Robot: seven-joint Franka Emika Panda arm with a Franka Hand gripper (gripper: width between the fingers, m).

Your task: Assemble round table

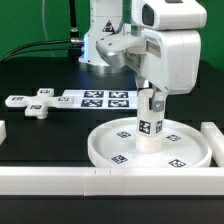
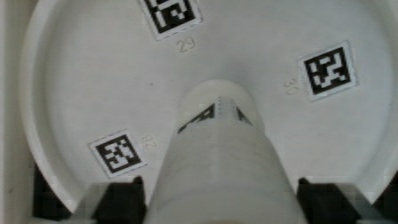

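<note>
The large round rimmed disc [image 1: 105, 152] lies flat on the black table, with square tags on its inner face. The short thick cylinder leg [image 1: 150, 126] stands upright at the disc's middle. My gripper [image 1: 150, 100] comes down from above and is shut on the leg's upper part. In the wrist view the leg [image 2: 222, 140] runs between my two dark fingers [image 2: 121, 202], which sit against its sides, and the disc [image 2: 107, 80] lies below it. The cross-shaped foot [image 1: 35, 103] lies on the table at the exterior view's left, apart from the disc.
The marker board [image 1: 98, 98] lies flat behind the disc, between the foot and the arm's base. Long white bars [image 1: 60, 178] edge the table in front, with another [image 1: 213, 135] at the exterior view's right.
</note>
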